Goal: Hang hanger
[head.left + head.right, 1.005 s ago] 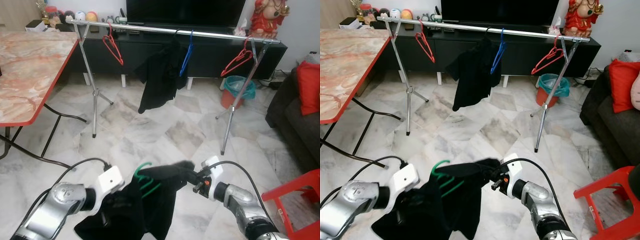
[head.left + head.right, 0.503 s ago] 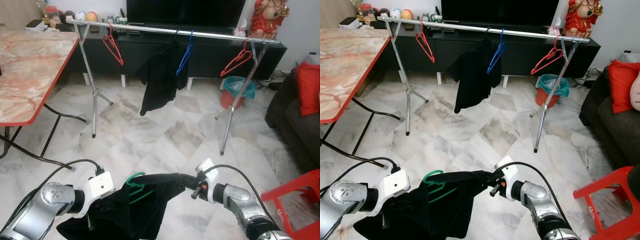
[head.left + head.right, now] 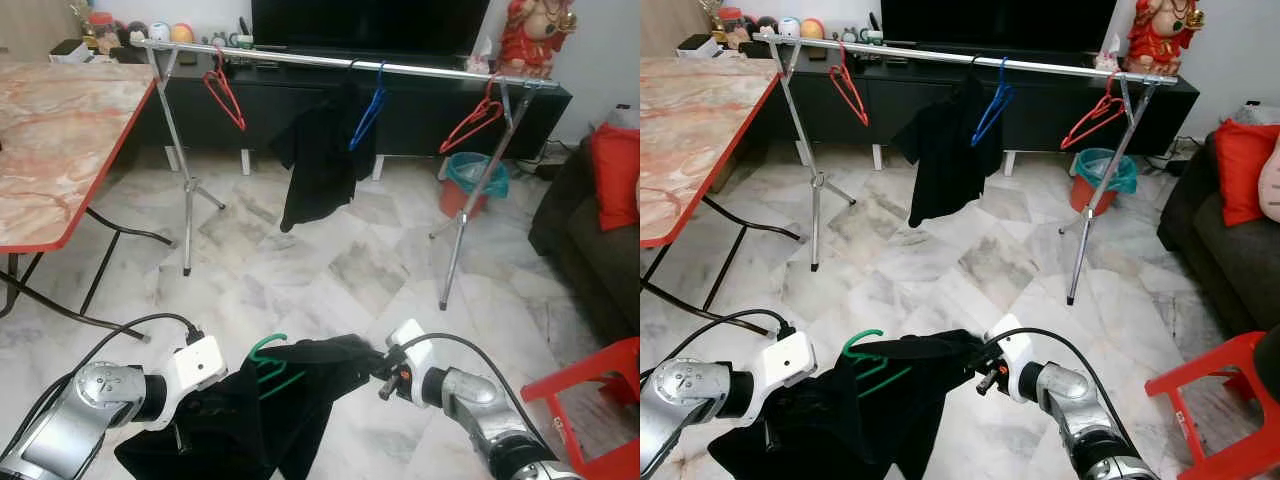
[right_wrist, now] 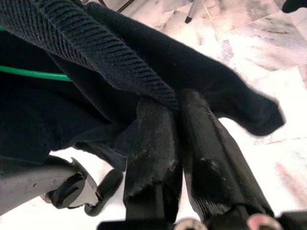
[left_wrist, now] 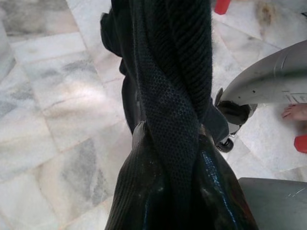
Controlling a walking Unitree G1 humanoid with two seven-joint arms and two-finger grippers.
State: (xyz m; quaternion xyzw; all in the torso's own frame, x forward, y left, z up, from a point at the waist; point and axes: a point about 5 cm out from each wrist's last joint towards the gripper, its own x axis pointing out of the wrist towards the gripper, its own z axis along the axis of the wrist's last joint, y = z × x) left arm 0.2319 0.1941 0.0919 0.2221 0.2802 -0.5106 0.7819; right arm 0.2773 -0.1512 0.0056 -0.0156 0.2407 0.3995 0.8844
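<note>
A black shirt on a green hanger hangs low in front of me, held between both grippers. My left gripper is shut on a fold of the shirt's fabric at its left side. My right gripper is shut on the shirt's ribbed collar edge at the right. The hanger's hook sticks up from the cloth. Further ahead stands a silver clothes rail with a red hanger, a hung black shirt, a blue hanger and another red hanger.
A marble-topped folding table stands at the left. A red stool is at the near right, with a dark sofa and a red cushion behind it. A teal bin sits under the rail's right end. Marble floor lies between me and the rail.
Both grippers have stayed at about the same height with the shirt, and the left one has shifted left. The hanger hook now sits lower and further left.
</note>
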